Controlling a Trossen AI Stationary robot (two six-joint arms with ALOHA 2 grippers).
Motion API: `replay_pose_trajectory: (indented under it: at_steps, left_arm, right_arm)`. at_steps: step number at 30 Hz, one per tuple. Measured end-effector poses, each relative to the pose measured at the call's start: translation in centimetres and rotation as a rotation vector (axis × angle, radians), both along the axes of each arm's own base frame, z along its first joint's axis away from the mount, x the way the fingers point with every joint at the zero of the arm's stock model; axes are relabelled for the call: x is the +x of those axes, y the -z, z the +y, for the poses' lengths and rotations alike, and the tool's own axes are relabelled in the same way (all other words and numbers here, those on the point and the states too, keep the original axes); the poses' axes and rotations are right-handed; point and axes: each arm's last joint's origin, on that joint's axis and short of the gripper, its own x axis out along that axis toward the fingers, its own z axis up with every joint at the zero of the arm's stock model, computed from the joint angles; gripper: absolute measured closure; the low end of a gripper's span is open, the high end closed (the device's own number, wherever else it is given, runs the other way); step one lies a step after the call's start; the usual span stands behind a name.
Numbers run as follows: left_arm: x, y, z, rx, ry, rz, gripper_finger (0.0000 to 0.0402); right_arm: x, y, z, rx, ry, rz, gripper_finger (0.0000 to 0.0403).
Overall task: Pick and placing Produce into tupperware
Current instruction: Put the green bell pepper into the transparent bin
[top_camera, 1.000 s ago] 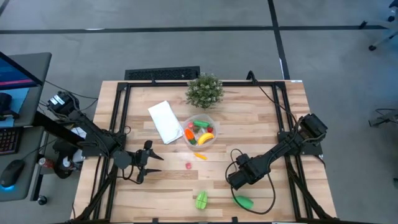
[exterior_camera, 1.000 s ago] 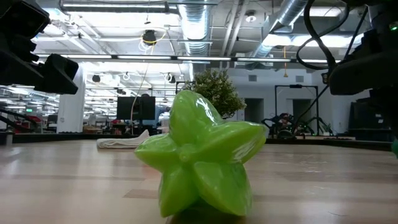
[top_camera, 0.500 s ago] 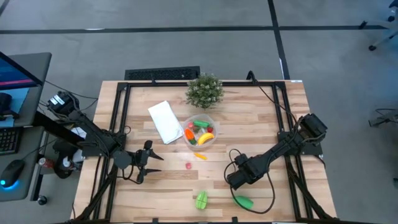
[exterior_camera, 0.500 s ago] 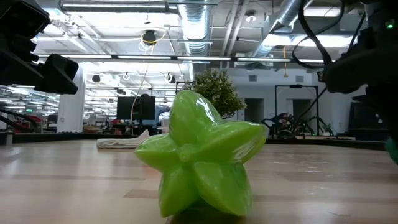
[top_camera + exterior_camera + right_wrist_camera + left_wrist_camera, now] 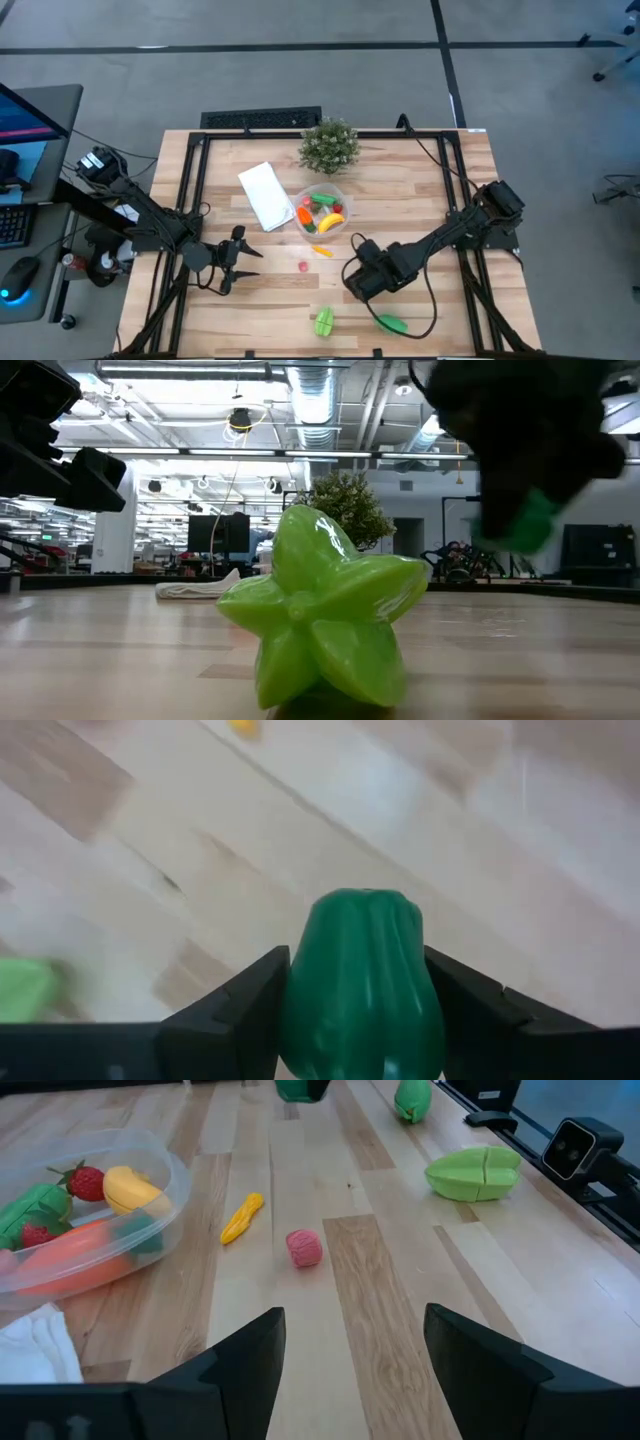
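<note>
The clear round tupperware sits mid-table with banana, strawberry, carrot and green pieces inside. Loose on the wood lie a small red piece, a yellow-orange piece, a light green star-shaped fruit and a green piece. My right gripper hovers right of the red piece, shut on a dark green pepper-like piece. My left gripper waits open near the table's left side. My right gripper pinches the dark green pepper-like piece between its two fingers, one on each of its sides. The piece is lifted clear of the table and shows below the gripper in the low view.
A flat white cloth lies left of the tupperware, and a bushy potted plant stands behind it at the far edge. Dark frame rails run along the table's left and right sides. The small red piece lies between the two grippers.
My right gripper has moved toward the table's left, carrying the dark green piece. In the low view it has come in from the right edge and now stands higher above the table. The left arm and the loose pieces have kept still.
</note>
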Motion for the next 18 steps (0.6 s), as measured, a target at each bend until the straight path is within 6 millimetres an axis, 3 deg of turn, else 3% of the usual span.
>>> replay_pose_trajectory:
  at_steps: [7, 18]
  left_arm:
    - [0.0, 0.0, 0.1, -0.017, -0.031, -0.003, 0.0170]
    - [0.0, 0.0, 0.1, -0.083, -0.087, -0.002, 0.0170]
  right_arm:
    - [2.1, -1.9, -1.8, -0.138, -0.106, -0.078, 0.0197]
    - [5.6, -2.6, -7.1, -0.317, -0.269, -0.155, 0.0203]
